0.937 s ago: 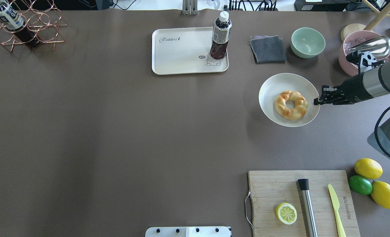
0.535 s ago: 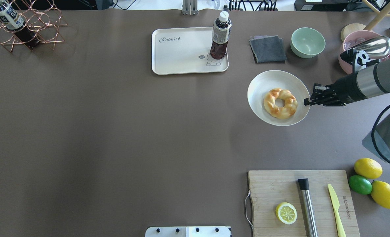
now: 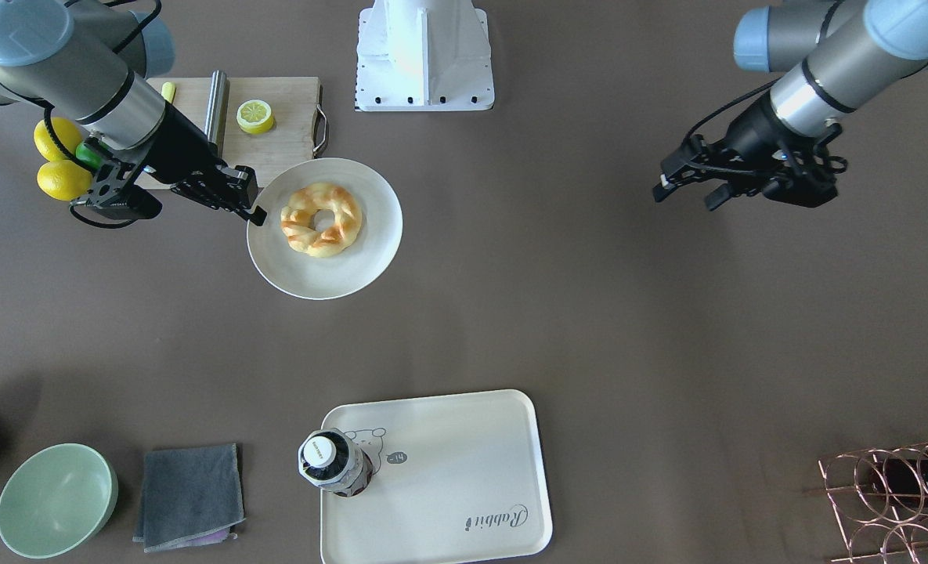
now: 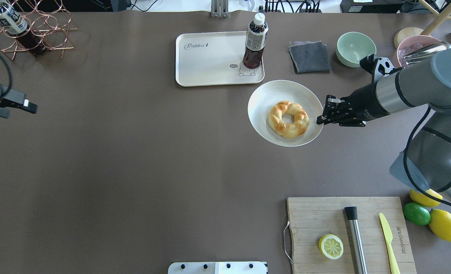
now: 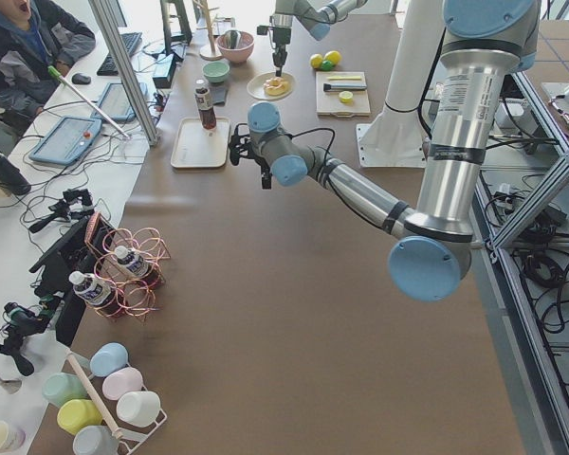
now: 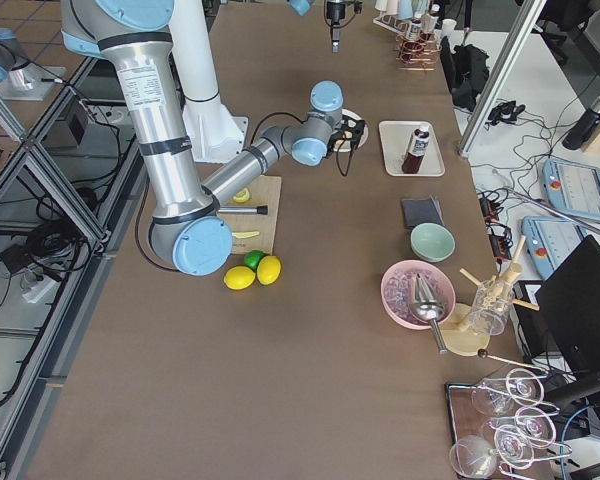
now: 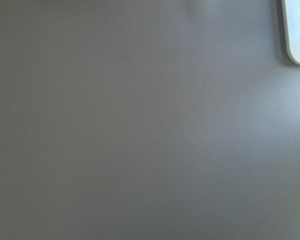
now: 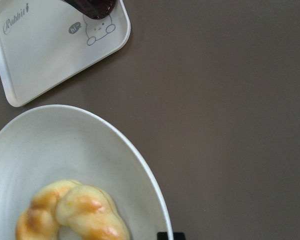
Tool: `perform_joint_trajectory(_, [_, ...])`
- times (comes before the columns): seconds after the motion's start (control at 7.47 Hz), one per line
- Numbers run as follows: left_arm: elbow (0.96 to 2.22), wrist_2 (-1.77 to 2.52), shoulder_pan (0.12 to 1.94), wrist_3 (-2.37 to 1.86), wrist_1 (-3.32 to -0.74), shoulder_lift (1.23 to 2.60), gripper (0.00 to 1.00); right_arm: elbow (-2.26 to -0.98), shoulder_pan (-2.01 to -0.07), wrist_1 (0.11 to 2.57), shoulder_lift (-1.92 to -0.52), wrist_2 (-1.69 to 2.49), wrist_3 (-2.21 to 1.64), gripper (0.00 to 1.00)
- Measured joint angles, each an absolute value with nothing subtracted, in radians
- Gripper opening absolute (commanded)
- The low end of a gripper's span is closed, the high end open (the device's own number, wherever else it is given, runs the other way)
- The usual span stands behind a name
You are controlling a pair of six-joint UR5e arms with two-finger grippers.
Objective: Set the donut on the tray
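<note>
There is 1 donut (image 4: 288, 118), lying flat in the middle of 1 round white plate (image 4: 271, 97), and 1 tray (image 4: 210, 61). The donut is not on the tray: the plate sits just off the tray's near right corner in the overhead view, apart from it.

There are 3 bottles. The capped bottle (image 4: 255, 42) stands upright on the tray's bear drawing, and the rack bottles lie in a copper wire rack (image 4: 54, 26). Past the tray lie 1 grey cloth (image 4: 309, 57) and 1 green bowl (image 4: 356, 48). Nearer the robot, 1 cutting board (image 4: 313, 220) carries 1 lemon half (image 4: 331, 246). Beside it are 2 whole lemons (image 4: 445, 225) and 1 lime (image 4: 416, 213).

The right gripper (image 4: 322, 116) has its jaws nearly together, pinching the plate's rim on the side away from the tray — it touches the plate only, not the donut. The left gripper (image 3: 684, 197) hangs over bare table well apart from everything, its jaws spread and holding nothing.
</note>
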State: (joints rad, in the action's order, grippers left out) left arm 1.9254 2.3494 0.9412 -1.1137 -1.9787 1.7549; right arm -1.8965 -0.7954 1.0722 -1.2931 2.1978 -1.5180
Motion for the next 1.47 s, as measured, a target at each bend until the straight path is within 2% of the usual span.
perform_joint_trajectory(0.4, [1.888,2.222,0.743,-1.388,-1.965,1.938,0.96,-1.911,-0.712,1.131,-1.224,2.116,-1.578,0.0])
perform_joint_trajectory(0.8, [1.864,2.143,0.652,-1.496,-1.897,2.05,0.93,-1.912,-0.639,1.144,-1.216,2.017,-1.59,0.0])
perform_joint_trajectory(1.47, [1.855,2.103,0.615,-1.543,-1.852,2.109,0.88,-1.932,-0.57,1.149,-1.215,1.946,-1.625,0.0])
